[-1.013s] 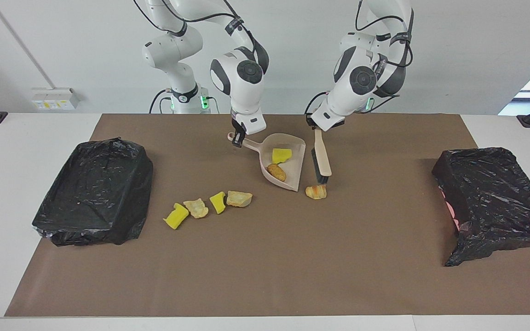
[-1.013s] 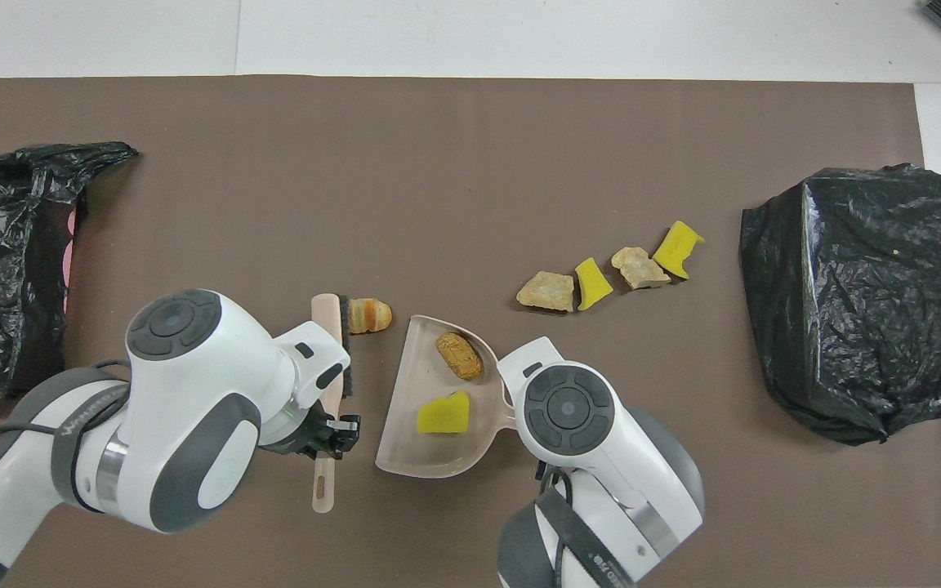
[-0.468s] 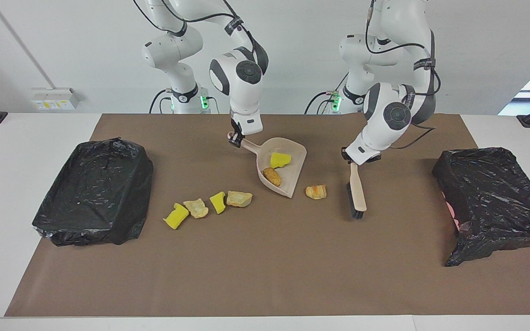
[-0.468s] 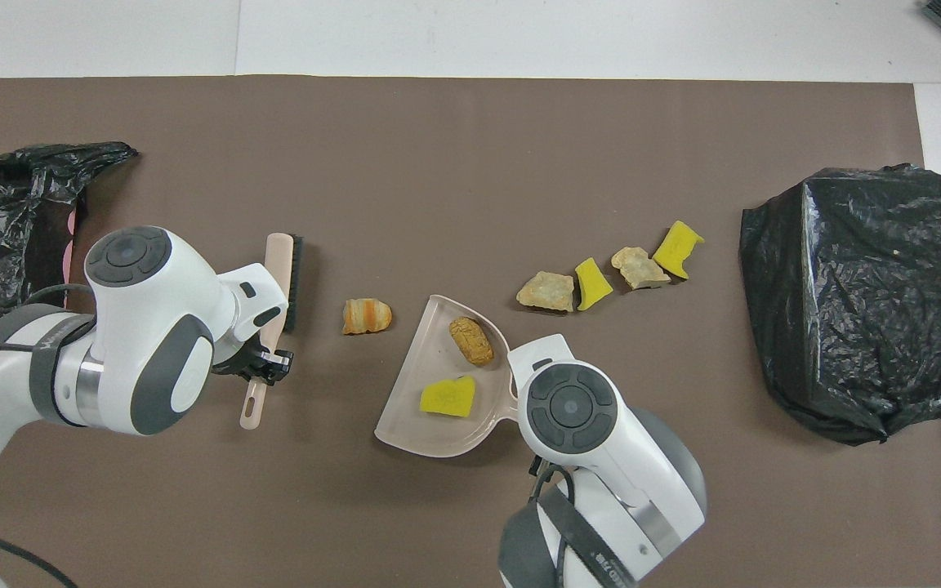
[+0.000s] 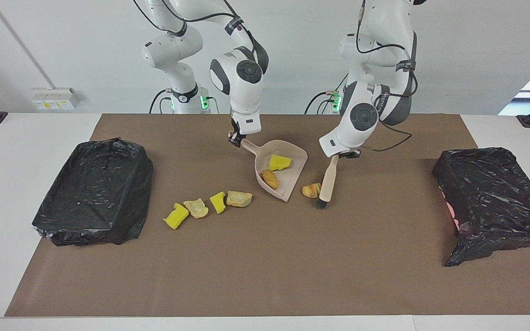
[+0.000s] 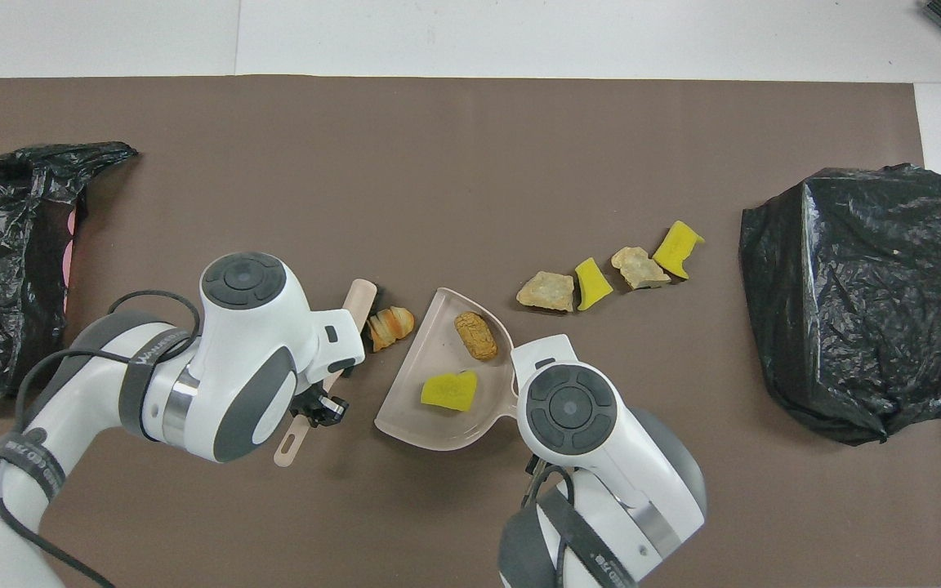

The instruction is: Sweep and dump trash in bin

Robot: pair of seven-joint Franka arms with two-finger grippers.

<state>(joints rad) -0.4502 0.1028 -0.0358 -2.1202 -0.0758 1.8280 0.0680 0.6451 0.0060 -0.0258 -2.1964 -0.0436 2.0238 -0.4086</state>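
Observation:
My right gripper (image 5: 235,139) is shut on the handle of the beige dustpan (image 5: 292,158), which rests on the brown mat. In the pan lie a yellow sponge piece (image 5: 279,162) and a brown lump (image 5: 270,179). My left gripper (image 5: 344,155) is shut on the beige brush (image 5: 328,177), tilted with its black bristles down on the mat. An orange bread lump (image 5: 311,190) lies between the bristles and the pan's open edge, touching the brush. Several more trash pieces lie in a row (image 5: 218,202) toward the right arm's end. In the overhead view the wrist hides the right gripper.
A black-bagged bin (image 5: 95,191) stands at the right arm's end of the table. A second black-bagged bin (image 5: 495,197) stands at the left arm's end. The brown mat (image 5: 265,266) covers most of the table.
The left arm swung the brush out toward its own end of the table, then back against the orange lump, nudging it toward the pan. The dustpan turned slightly in the right gripper.

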